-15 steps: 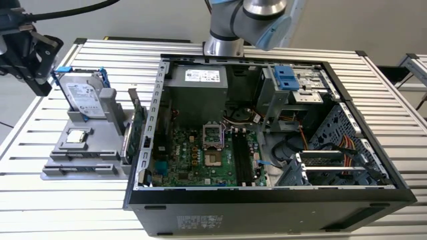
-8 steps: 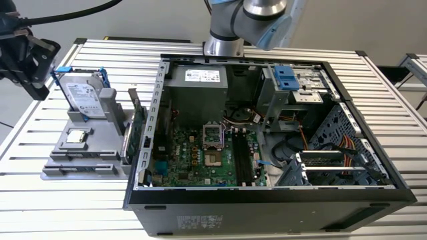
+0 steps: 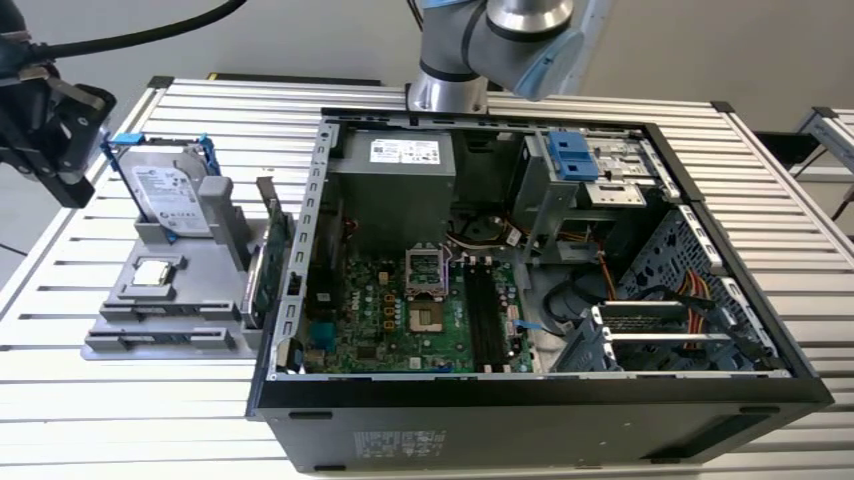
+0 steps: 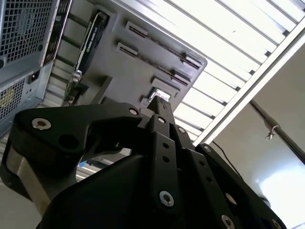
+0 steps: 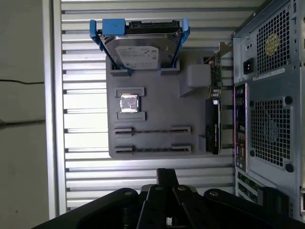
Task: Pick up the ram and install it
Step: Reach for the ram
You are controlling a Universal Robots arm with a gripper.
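Evidently the gripper (image 5: 167,174) holds nothing; in both wrist views its fingers stand pressed together into one black stem with no board between them. It hangs raised above the table (image 3: 134,420), near the grey holder (image 5: 152,95), on the side of that holder's two long slots (image 5: 152,130); in the exterior view it sits high on the exterior view's left, well apart from the open computer case (image 3: 534,430).

Where the ram lies I cannot tell for sure; each long slot shows a thin dark line between its end blocks, which may be a stick on edge or a bare groove. Nor can I make out whether a stick stands in the dark memory sockets (image 3: 481,320) on the motherboard (image 3: 387,320).

I judge the step in hand to be the approach for the pick. To do it well, settle first which slot carries the stick; spread the jaws while high, not down at the slot. Set the fingers across the thin faces of the board, at the middle of its length, so that it does not swing. Come down straight between the end blocks and lift straight out, since a tilt would likely jam it. Keep clear of the expansion card (image 5: 213,129) standing just beside the slots' ends, and of the hard drive (image 5: 138,52) and the processor chip (image 5: 128,102) further along the holder.
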